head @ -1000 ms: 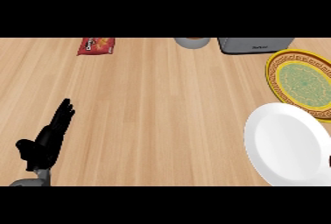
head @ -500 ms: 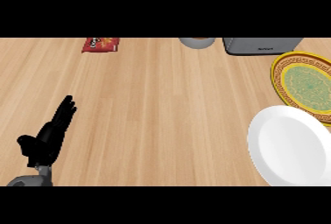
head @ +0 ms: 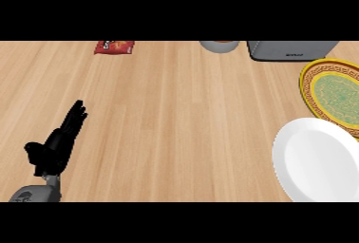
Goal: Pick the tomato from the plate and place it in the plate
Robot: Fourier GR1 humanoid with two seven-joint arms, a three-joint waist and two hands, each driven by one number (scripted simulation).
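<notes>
On the pale wooden tabletop (head: 182, 118), the black left hand (head: 57, 147) rests near the near-left corner, fingers straight and holding nothing. No tomato shows on the plain white round plate (head: 316, 161) or the yellow-rimmed green patterned plate (head: 335, 92) along the right edge; the right hand is out of view.

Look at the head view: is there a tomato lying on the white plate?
No. The white plate at the right shows only its bare surface, with no tomato on it.
</notes>
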